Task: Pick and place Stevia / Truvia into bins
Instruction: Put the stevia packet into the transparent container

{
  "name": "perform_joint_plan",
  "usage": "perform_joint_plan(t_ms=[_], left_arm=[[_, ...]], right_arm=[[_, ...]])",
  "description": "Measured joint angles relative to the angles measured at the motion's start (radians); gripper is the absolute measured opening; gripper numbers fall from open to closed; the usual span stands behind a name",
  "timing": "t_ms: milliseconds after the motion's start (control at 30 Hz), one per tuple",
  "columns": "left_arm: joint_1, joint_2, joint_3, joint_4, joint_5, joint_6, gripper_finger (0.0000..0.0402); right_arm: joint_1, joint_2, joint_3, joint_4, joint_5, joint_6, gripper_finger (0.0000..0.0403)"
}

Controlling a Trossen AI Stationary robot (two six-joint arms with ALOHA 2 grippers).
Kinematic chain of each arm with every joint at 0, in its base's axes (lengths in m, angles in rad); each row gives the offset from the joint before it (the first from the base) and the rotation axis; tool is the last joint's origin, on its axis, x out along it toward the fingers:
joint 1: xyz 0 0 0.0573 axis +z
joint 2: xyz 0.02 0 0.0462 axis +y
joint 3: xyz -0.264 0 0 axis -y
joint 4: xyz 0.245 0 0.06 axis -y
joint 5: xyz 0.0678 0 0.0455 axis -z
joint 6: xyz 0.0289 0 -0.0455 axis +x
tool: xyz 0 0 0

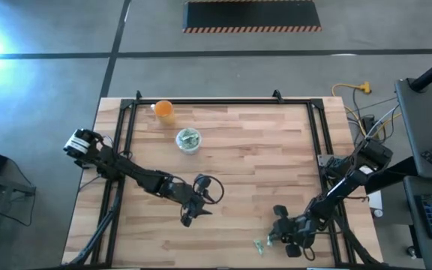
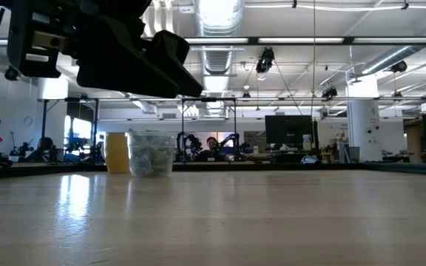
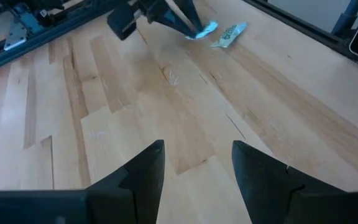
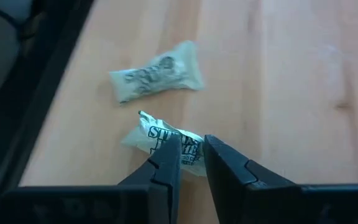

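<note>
Two pale green-and-white Stevia sachets lie near the table's near edge, right of its middle. One sachet [image 4: 157,78] rests flat and free on the wood, also seen as the sachet [image 3: 230,34] in the left wrist view. My right gripper [image 4: 191,144] [image 1: 274,240] is shut on the other sachet [image 4: 163,138]. My left gripper [image 3: 197,149] [image 1: 188,219] hangs open over bare wood at the table's middle, touching nothing. The clear cup [image 1: 188,140] [image 2: 151,153] stands upright toward the far edge and holds several sachets. My right gripper pinches the crumpled sachet between its two fingertips [image 4: 166,155], at the sachet's end [image 4: 188,148] nearest the gripper. The fingers come slanting down from above. The printed rest of the sachet sticks out beyond the tips; whether it is clear of the wood [image 3: 204,29] I cannot tell.
An orange cup [image 1: 163,110] [image 2: 116,153] stands just beyond and left of the clear cup. A black metal frame [image 1: 223,102] runs along the table's far, left and right sides, and one rail [image 4: 48,93] passes close by the sachets. Open wood lies between the two grippers.
</note>
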Motion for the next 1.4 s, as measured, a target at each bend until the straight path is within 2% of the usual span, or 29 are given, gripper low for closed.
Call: perform_joint_plan(t_ms=[133,633,933,1200,1400], left_arm=[[0.0,0.0,0.0,-0.002,0.0,0.0,0.0171],[0.0,0.001,-0.001,-0.028,0.0,-0.002,0.0171],[0.0,0.001,-0.002,-0.036,0.0,-0.017,0.0171],[0.0,0.001,-0.002,-0.036,0.0,-0.017,0.0171],[0.0,0.001,-0.002,-0.038,0.0,-0.017,0.0171]], right_arm=[[0.0,0.002,0.0,0.059,-0.016,-0.042,0.0059],[0.0,0.048,0.075,0.055,-0.135,-0.044,0.006],[-0.008,0.132,0.133,0.061,-0.141,-0.05,0.0056],[-0.061,0.164,0.193,0.042,-0.17,-0.193,0.0056],[-0.144,0.171,0.202,0.039,-0.161,-0.309,0.0052]])
